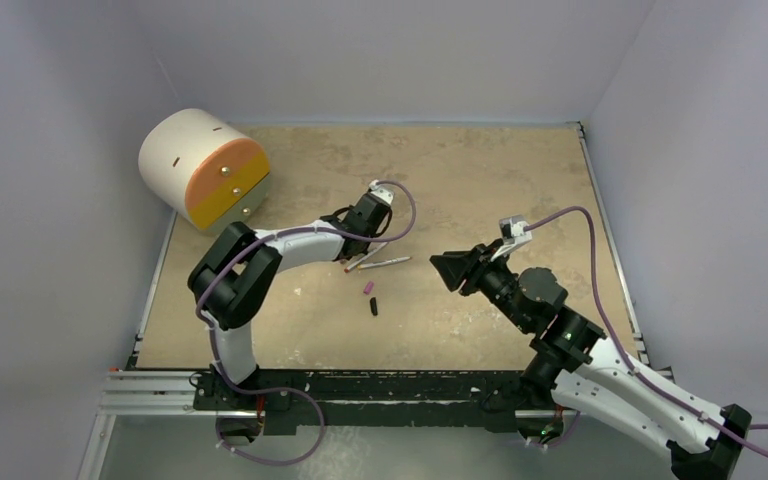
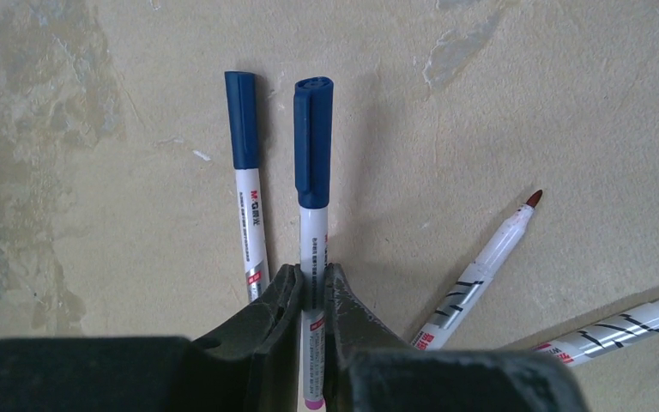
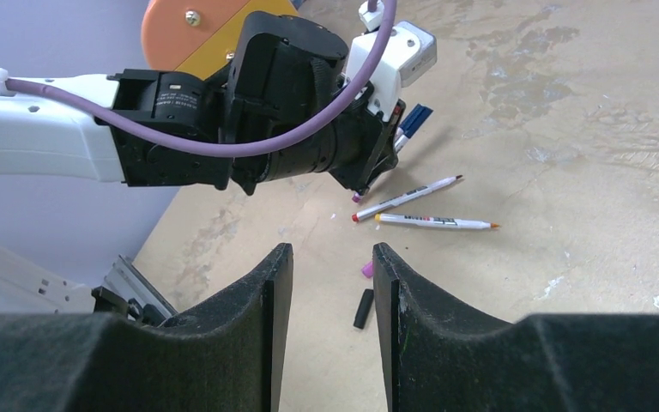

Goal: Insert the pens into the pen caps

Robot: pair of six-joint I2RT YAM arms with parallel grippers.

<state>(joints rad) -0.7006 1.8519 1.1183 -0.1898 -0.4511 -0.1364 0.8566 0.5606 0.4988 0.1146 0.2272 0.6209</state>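
Note:
My left gripper (image 2: 313,279) is shut on a white pen (image 2: 312,236) that wears a dark blue cap (image 2: 312,142). A second pen with a dark blue cap (image 2: 247,215) lies on the table just left of it. Two uncapped pens lie to the right, one red-tipped (image 2: 480,270), the other (image 2: 626,330) partly cut off. In the top view the left gripper (image 1: 365,225) is at mid-table above these pens (image 1: 380,263). A pink cap (image 3: 366,270) and a black cap (image 3: 363,308) lie loose beyond my right gripper (image 3: 333,257), which is open, empty and raised.
A white cylinder box with an orange drawer front (image 1: 205,165) stands at the far left. The tan table has metal rails at the left edge (image 1: 150,300) and the right edge (image 1: 610,240). Grey walls enclose it. The left arm (image 3: 223,103) crosses the right wrist view.

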